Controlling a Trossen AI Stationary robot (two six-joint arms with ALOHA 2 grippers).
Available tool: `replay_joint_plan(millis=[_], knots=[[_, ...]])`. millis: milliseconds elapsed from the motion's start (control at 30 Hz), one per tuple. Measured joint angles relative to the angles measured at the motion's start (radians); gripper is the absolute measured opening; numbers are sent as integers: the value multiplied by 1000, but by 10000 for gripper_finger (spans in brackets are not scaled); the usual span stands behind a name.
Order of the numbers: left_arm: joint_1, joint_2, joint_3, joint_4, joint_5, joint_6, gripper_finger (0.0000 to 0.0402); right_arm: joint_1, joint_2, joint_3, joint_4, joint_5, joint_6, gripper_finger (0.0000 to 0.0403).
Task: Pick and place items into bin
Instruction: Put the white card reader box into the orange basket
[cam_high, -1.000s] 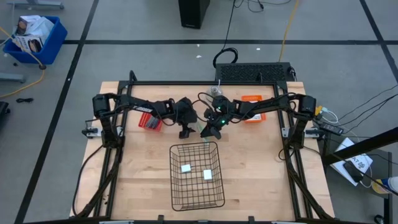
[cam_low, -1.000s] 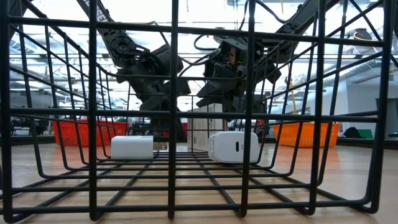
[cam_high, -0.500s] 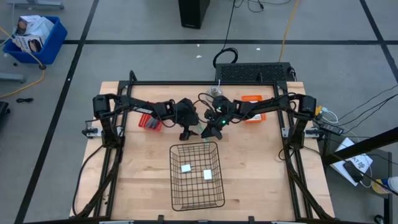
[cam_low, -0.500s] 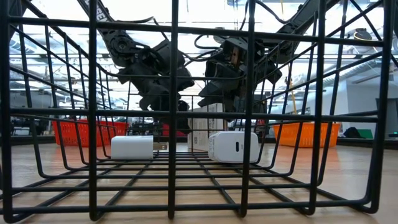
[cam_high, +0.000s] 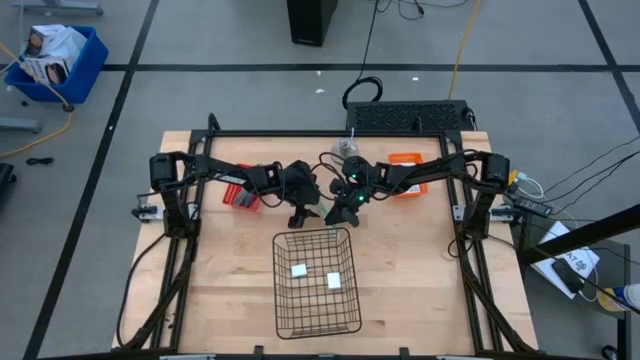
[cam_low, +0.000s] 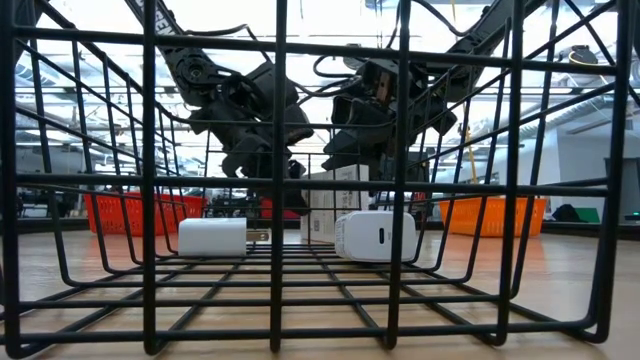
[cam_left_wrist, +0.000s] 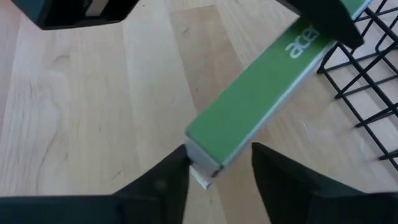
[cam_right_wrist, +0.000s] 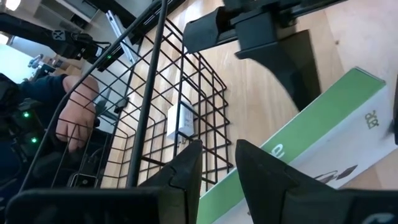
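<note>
The green-edged box (cam_left_wrist: 261, 93) is held up by the right gripper (cam_right_wrist: 217, 155), clamped on its far end, at the centre of the high view just above the upper rim of the wire basket (cam_high: 277, 280). Its near end is straddled by the left gripper (cam_left_wrist: 217, 165), whose fingers are not yet clamped. The end should be centred between them before they are shut, and the box kept level. Compared with a second ago, the left fingers have been narrowed and brought closer to the box.
</note>
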Motion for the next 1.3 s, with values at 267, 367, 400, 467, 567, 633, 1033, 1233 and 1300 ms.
replay_joint_plan(millis=[267,367,400,467,567,633,1033,1233,1300], knots=[[1,0,0,0,5,23,77,0,-2,0,7,-3,5,98],[1,0,0,-1,4,21,55,0,-1,0,17,-3,5,98],[1,0,0,-1,4,16,52,0,-1,-1,28,-3,6,98],[8,0,0,0,5,4,48,-2,-10,-1,58,-9,12,98],[19,0,0,1,7,-18,51,-9,-22,-3,117,-28,36,98],[28,0,0,7,5,-43,57,-14,-44,-3,125,-13,44,98],[51,0,3,105,-2,-168,56,-81,-235,-3,7,58,-64,98],[47,-1,6,141,-13,-250,51,-91,-374,-2,-241,276,-145,101],[44,-1,8,153,-11,-289,47,-79,-408,-2,-312,381,-183,109]])
